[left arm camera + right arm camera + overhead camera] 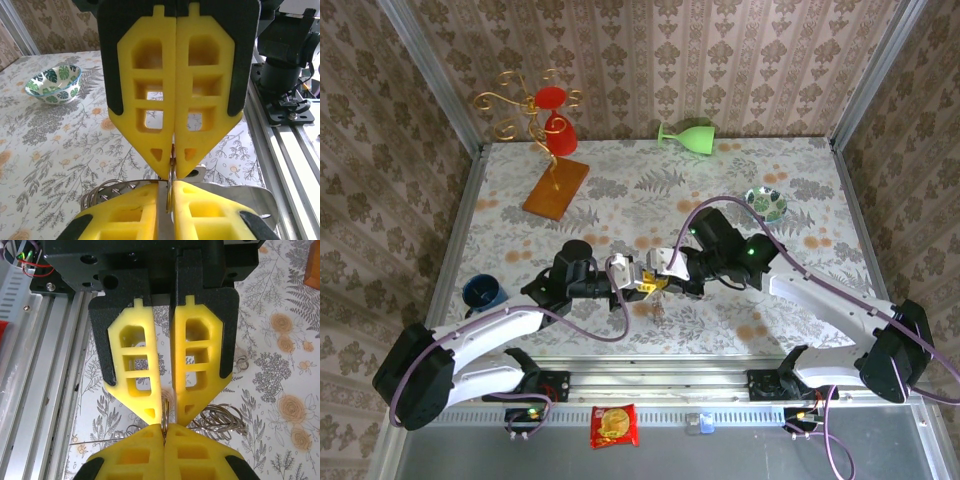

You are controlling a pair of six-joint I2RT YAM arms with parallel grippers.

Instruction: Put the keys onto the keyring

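On the far left of the table sits a blue cup. Behind it is a gold stand with red cups on it. Down at the front edge lies a red snack packet (its print is too small to read).

Next comes the left gripper, near the middle of the table. In the right wrist view, its yellow fingers are almost together. They are closing on the thin edge of the keyring at their tips.

The keyring is seen from its edge, up off the table. It sits right between the two grippers, which meet tip to tip.

The right gripper pinches the same ring from the other side. In the left wrist view, its yellow fingers are pressed tight together on it.

Just below where the grippers meet is a small grey thing. It is too small to tell what it is. Some shiny wire loops lie on the table close by.

Farther right, a green goblet lies on its side at the back. A small leafy bowl sits near the right edge.
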